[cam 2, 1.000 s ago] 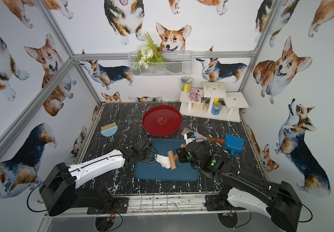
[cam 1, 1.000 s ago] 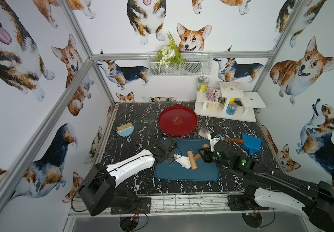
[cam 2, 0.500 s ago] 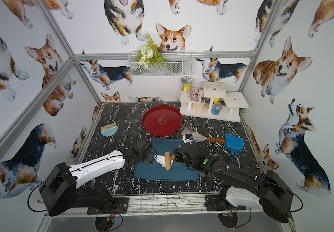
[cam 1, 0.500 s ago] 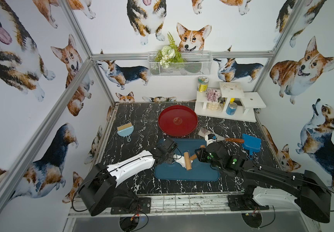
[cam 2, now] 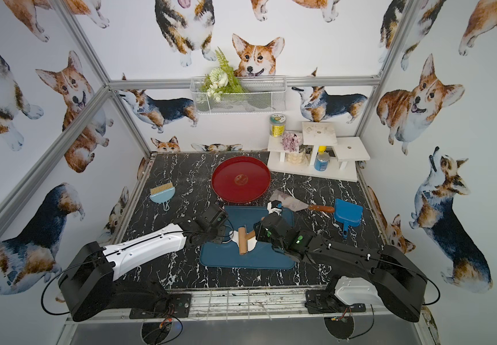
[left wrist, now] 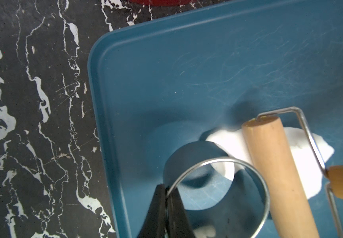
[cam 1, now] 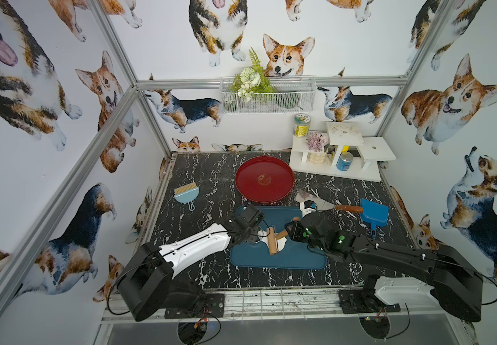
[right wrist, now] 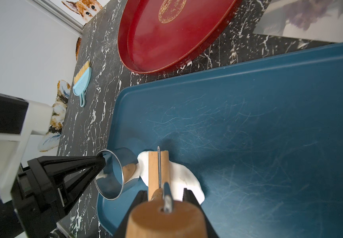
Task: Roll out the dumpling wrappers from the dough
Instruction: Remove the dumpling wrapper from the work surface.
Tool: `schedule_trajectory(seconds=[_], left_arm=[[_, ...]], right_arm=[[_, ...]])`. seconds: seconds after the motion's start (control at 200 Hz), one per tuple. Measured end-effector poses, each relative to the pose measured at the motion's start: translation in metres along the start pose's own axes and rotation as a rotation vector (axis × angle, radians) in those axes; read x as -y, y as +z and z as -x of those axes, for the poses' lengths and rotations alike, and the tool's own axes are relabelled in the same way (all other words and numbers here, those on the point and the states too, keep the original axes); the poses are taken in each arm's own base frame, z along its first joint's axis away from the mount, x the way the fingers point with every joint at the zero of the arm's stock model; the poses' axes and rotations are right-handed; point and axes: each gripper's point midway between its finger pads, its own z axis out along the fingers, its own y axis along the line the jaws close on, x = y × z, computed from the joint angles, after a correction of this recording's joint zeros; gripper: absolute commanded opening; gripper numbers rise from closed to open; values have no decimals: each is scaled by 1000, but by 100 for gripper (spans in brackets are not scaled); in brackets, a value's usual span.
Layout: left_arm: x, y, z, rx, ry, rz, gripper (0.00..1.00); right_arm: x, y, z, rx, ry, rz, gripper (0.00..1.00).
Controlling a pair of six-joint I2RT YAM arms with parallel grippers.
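Tray (cam 1: 256,260): dark teal-blue, pale scuff lines.
On tray: dough (right wrist: 187,177) matte white; roller (left wrist: 269,160) light tan wood; cutter ring (left wrist: 187,158) mirror silver.
Behind tray: plate (cam 1: 250,179) deep red, gold centre emblem.
Under tray: tabletop (cam 1: 205,191) black marble, white veins.
Left of tray: brush (cam 1: 186,194) light blue, tan bristles.
Walls (cam 1: 181,30): white, corgi print.

Red plate (cam 1: 264,179) behind blue tray (cam 1: 274,216); brush (cam 1: 186,192) left; dustpan (cam 1: 373,212), scraper (cam 1: 305,195) right.

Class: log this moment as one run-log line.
left gripper: shut on shiny metal ring cutter | right gripper: shut on handle of wooden roller | roller: across flattened white dough on blue tray
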Motion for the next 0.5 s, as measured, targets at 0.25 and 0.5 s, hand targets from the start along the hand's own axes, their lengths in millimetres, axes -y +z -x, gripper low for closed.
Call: schedule_trajectory(seconds=[0.25,0.5], left_arm=[[-3,-3,4,19,-20,7,0],[-7,-7,7,42,-45,3,0]], right_arm=[[-3,5,-1,-4,-1,2,0],[-5,10,-4,-10,0,7,0]])
